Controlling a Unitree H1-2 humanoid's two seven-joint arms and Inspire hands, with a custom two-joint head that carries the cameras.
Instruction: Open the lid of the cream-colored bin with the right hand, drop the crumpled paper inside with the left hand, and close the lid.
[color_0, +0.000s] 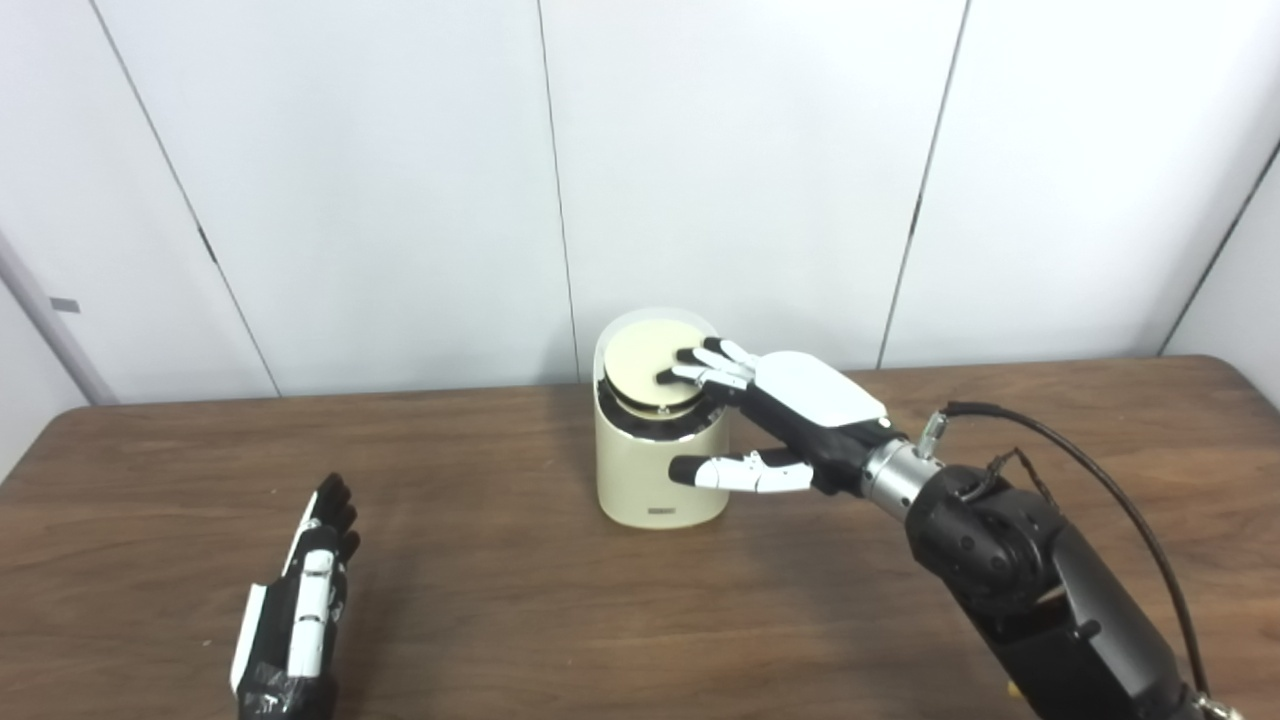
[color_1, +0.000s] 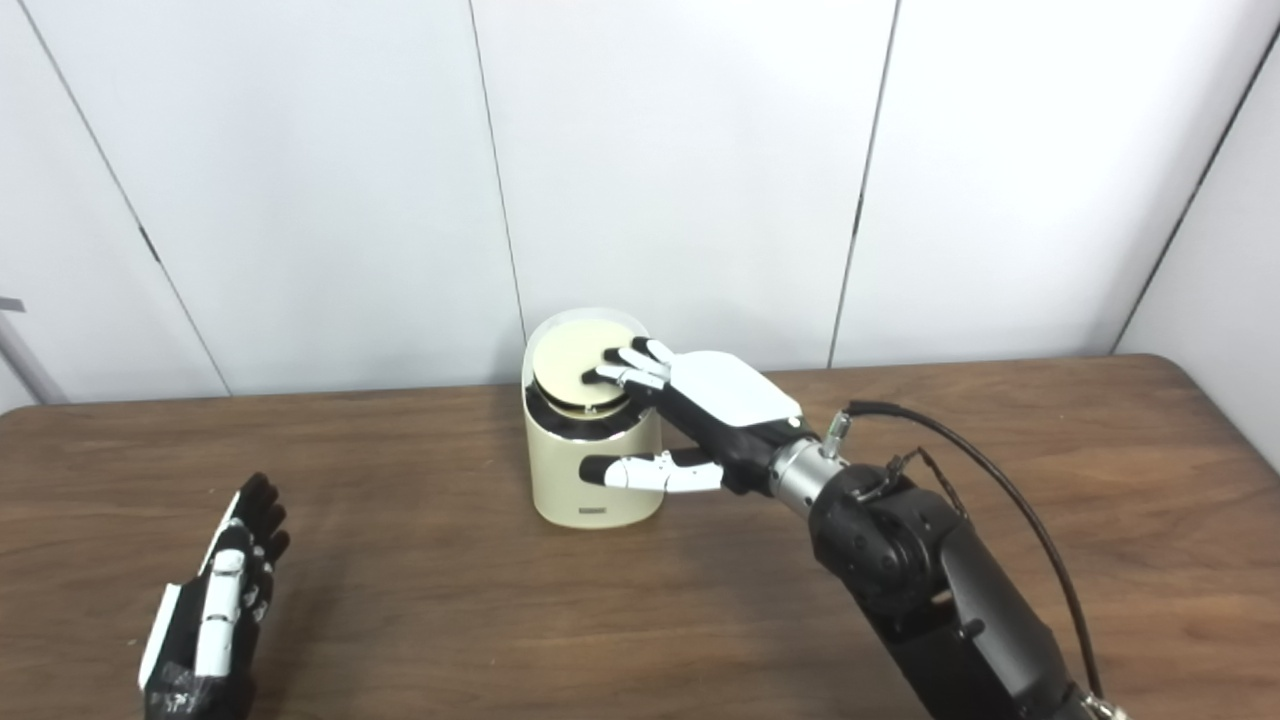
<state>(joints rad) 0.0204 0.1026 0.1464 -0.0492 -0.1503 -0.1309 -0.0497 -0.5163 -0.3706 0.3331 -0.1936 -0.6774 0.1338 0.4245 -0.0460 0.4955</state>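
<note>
The cream-colored bin (color_0: 655, 470) stands upright at the middle of the wooden table (color_0: 500, 600). Its round lid (color_0: 645, 365) is tilted, its front edge raised and a dark gap showing under it. My right hand (color_0: 790, 420) reaches in from the right with its fingers (color_0: 705, 372) resting on the lid's right part and its thumb (color_0: 730, 472) stretched along the bin's front wall. It holds nothing. My left hand (color_0: 305, 600) lies at the front left, edge-on, fingers straight and apart, empty. No crumpled paper shows in either view.
White wall panels (color_0: 700, 150) rise right behind the table's far edge, close behind the bin. A black cable (color_0: 1100, 490) loops over my right forearm. Bare wood lies between my left hand and the bin.
</note>
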